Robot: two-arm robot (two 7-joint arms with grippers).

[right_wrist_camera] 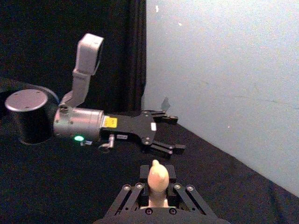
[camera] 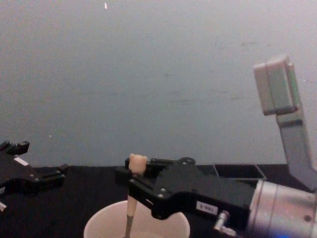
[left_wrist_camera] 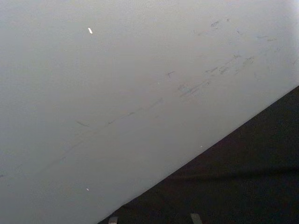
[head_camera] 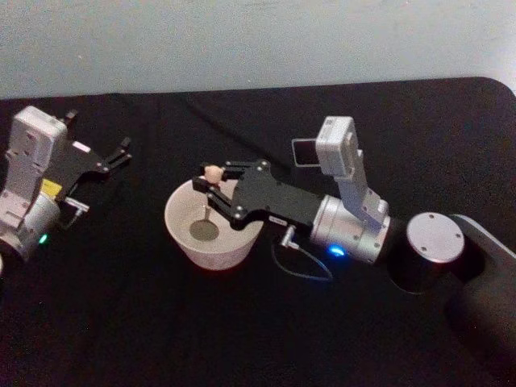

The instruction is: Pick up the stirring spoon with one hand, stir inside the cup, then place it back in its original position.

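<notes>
The right claw (head_camera: 211,184) reaches in from the robot's right and sits above the cup (head_camera: 216,255), its fingers clamped on the stirring spoon (head_camera: 213,172) just below the tiny bear head. In the chest view the beige handle (camera: 131,206) hangs nearly upright from the claw, leaning a little, and passes down inside the cup's thin rim (camera: 95,224). The lower end of the spoon is a greyish disc inside the cup; that disc is the spoon's own round head. In the right wrist view the bear head (right_wrist_camera: 158,176) stands up between the two black fingers, which touch it on either side.

The cup stands on the black surface (head_camera: 121,322), near the middle. Behind the right arm, the dark square-mouthed holder (camera: 240,171) shows at the surface's far side, well apart from the spoon.

The left claw (head_camera: 122,153) rests off to the robot's left, away from the cup, with its fingers (right_wrist_camera: 164,116) spread apart around nothing.
</notes>
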